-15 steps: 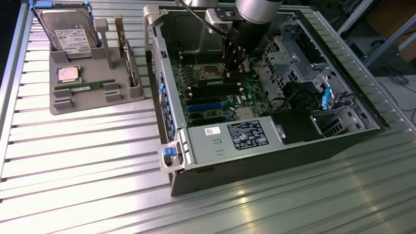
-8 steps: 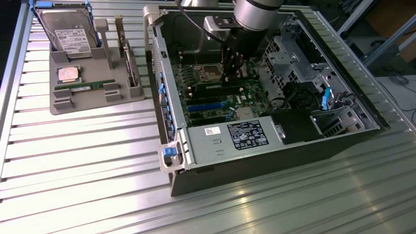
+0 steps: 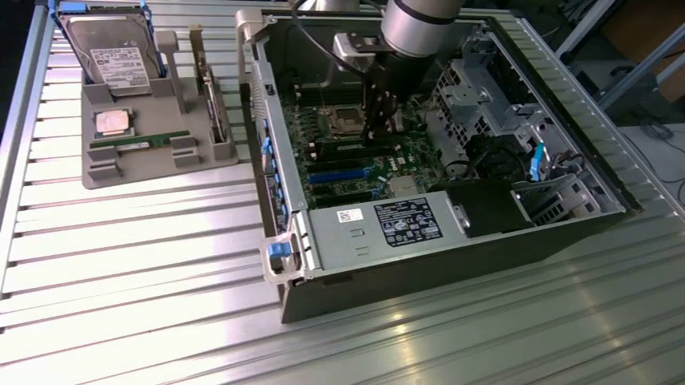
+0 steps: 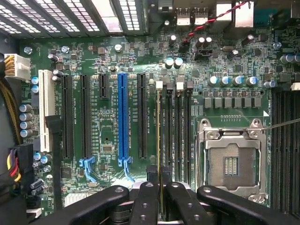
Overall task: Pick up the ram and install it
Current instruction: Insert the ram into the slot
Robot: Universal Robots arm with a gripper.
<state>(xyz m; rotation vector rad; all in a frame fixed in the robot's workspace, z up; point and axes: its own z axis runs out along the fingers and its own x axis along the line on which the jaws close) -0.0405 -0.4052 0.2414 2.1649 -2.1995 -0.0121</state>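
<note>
Pincer [image 4: 160, 187] tight on ram [image 4: 161, 140] (edge-on, mostly hidden) over motherboard [image 4: 117, 61]

thin ram [image 4: 160, 140] stands edge-on in a motherboard slot.

No wording is reading clearly anywhere. White labels are showing on the hard drive [image 3: 115, 60] and the power supply [image 3: 412, 223], and faint white print beside the motherboard slots [image 4: 129, 117], all too small to read.
</note>
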